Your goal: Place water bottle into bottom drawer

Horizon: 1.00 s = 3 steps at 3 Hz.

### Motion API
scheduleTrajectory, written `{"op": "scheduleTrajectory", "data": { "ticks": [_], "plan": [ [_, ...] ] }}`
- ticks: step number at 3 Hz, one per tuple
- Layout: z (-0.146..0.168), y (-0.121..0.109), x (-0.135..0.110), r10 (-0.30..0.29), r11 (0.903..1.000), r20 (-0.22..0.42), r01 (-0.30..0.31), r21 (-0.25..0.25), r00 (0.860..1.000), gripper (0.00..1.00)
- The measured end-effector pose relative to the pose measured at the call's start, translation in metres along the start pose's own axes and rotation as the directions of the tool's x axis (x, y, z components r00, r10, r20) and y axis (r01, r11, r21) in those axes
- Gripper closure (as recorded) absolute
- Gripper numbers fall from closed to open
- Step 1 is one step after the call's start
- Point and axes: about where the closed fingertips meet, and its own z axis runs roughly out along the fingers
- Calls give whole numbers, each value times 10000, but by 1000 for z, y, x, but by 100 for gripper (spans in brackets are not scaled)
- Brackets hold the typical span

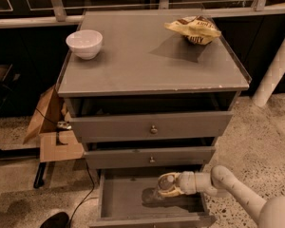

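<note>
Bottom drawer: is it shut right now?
No, the bottom drawer is pulled out, and the hand holds the water bottle over its floor.

the claw (175, 187) holds the water bottle (165, 182) low over the open bottom drawer (123, 199).
</note>
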Motion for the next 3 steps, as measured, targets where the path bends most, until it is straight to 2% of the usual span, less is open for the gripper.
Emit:
{"op": "scheduleTrajectory", "data": {
  "ticks": [1,3],
  "plan": [
    [11,-4,18,-234,9994,224,240,-249,9995,100],
    [21,-5,45,-876,9950,-360,857,-507,9955,100]
  ]
}}
